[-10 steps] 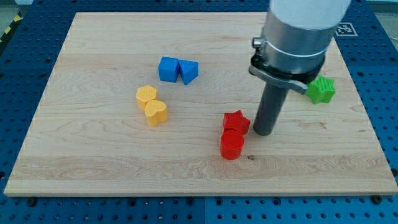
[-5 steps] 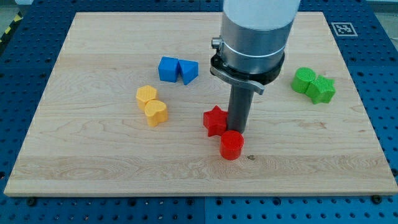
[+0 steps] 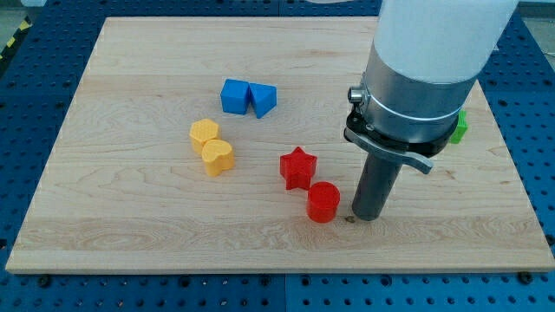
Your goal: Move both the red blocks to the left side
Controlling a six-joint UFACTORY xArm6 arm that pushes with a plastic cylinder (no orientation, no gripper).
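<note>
A red star block [image 3: 297,167] lies near the middle of the wooden board [image 3: 130,225]. A red cylinder block [image 3: 323,202] stands just below and to the right of it, slightly apart. My tip [image 3: 365,215] rests on the board just to the right of the red cylinder, with a small gap between them. The wide arm body above the rod hides part of the board's right side.
A blue cube [image 3: 234,95] and a blue wedge-like block [image 3: 263,99] touch at upper centre. A yellow hexagon block [image 3: 205,133] and a yellow heart block [image 3: 218,157] touch left of centre. A green block [image 3: 459,127] peeks out behind the arm at the right.
My tip pushed the red star left, away from the red cylinder, then moved back right and down, to the right of the cylinder. The arm now hides most of the green blocks.
</note>
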